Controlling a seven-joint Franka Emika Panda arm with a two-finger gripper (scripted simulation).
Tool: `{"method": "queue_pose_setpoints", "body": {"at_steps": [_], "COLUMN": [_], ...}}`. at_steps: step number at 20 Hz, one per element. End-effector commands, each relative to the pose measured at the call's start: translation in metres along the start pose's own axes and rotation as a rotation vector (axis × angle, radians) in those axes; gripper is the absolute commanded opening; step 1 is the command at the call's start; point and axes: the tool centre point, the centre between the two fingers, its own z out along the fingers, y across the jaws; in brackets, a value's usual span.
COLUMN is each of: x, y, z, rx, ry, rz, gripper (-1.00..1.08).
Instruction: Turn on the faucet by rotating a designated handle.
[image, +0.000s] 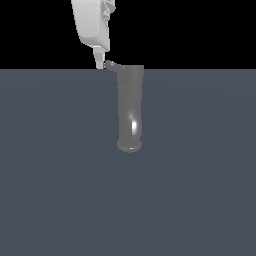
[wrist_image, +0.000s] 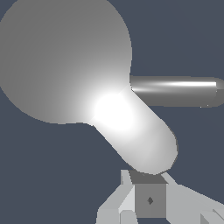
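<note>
**Exterior view: gripper tip meets the faucet handle**

Exterior view shows a flat slate-blue floor (image: 60, 190) under a black backdrop. The faucet (image: 130, 107), a glossy grey tube with a bright highlight, stands on the floor near the middle, its wider collar at the top and rimmed base at the bottom. The handle (image: 111, 64), a short lever, juts from the collar toward the exterior view's left. The white gripper (image: 99, 62) comes down there, its tip touching the handle. Whether its fingers are spread or closed cannot be told; the arm is cut off above.

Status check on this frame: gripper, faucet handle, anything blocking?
Gripper at the handle, jaws' state unclear. Faucet upright on the grey floor. Nothing in the way.
</note>
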Motion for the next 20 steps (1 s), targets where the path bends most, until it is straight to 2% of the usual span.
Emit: {"method": "queue_pose_setpoints", "body": {"at_steps": [1,6,7,20], "x": [0.019,0.024,0.005,0.090], "y": [0.007,0.017,0.016,0.037], "z": [0.000,0.000,0.000,-0.001], "rx": [-0.003,-0.004,-0.003,-0.004], "ry": [0.003,0.003,0.001,0.003], "rz": [0.027,0.028,-0.004,0.028], "gripper": [-1.00,-1.00,-1.00,-1.00]}}
